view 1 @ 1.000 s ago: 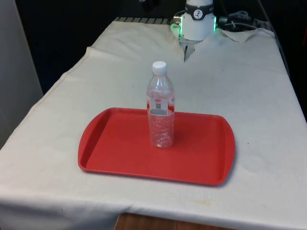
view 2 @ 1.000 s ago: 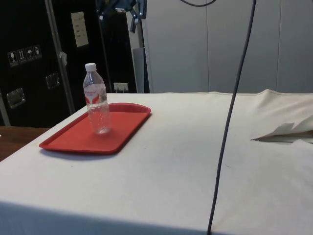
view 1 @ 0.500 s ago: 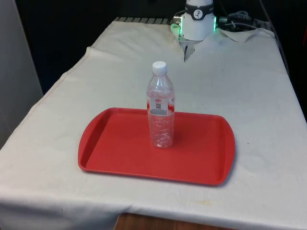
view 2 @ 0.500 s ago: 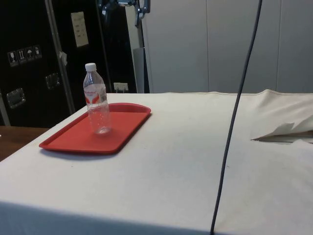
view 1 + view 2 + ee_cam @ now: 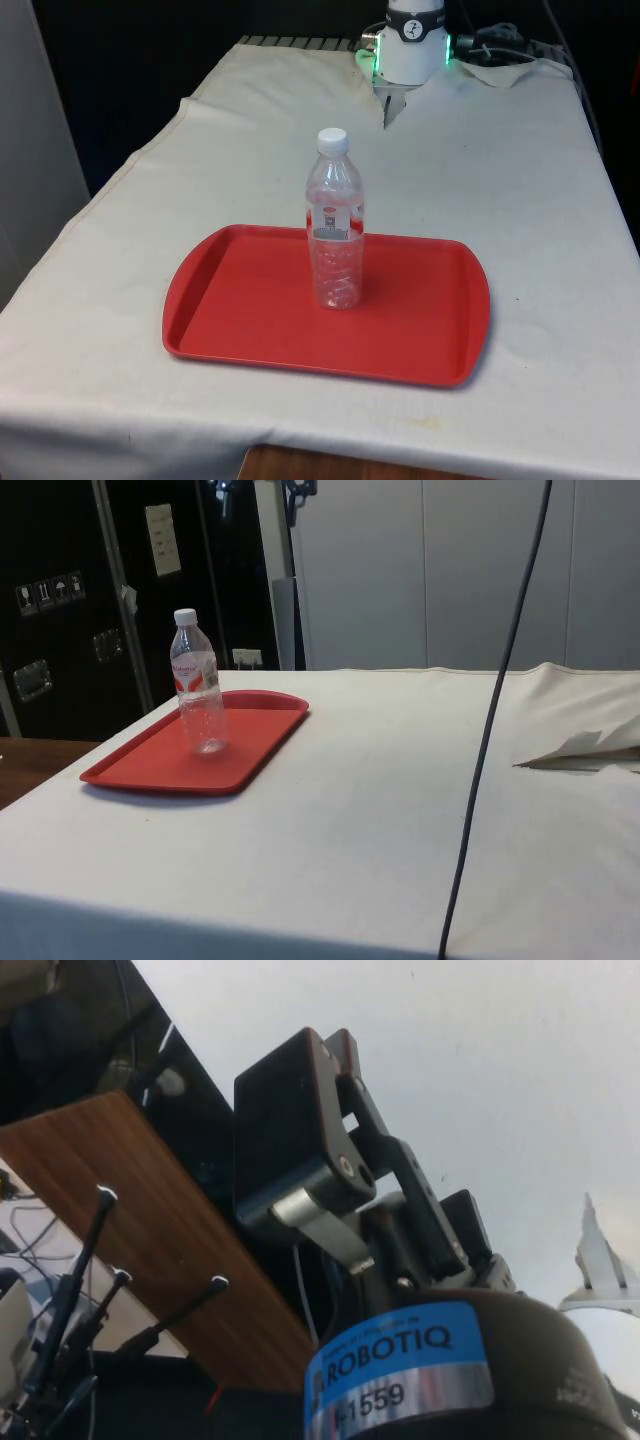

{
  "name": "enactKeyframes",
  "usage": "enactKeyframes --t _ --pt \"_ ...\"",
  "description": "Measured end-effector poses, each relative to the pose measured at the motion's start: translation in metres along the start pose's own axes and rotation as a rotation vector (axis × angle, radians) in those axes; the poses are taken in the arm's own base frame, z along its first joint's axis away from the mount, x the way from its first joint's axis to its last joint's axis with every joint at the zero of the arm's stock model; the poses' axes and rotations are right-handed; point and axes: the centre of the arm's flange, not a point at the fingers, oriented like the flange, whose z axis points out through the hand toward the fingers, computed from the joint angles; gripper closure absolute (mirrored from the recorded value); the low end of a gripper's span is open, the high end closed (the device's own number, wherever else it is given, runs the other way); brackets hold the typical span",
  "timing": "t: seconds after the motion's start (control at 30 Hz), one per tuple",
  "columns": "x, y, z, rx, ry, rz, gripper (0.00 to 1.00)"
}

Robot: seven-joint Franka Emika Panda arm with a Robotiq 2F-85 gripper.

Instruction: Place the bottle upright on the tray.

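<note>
Bottle (image 5: 336, 232) clear, white-capped, upright.

The table (image 5: 520, 200) is seen lengthwise in the front view, from above its near edge and looking down. In the side view it (image 5: 380, 780) is seen from low beside one long edge, looking across towards dark cabinets (image 5: 60, 600). The red tray (image 5: 250, 320) and the upright bottle (image 5: 336, 240) are shared by both views, the tray (image 5: 150, 765) and bottle (image 5: 198, 685) being met again near the table's end. In the wrist view the gripper (image 5: 340, 1180) is seen very close, over white cloth.
</note>
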Motion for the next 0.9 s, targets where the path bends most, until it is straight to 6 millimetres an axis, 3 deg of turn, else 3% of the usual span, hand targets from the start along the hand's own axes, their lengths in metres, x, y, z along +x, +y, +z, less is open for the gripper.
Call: enactKeyframes --t 0.9 --pt "0.031 -0.029 -0.014 0.026 -0.029 -0.077 0.00"
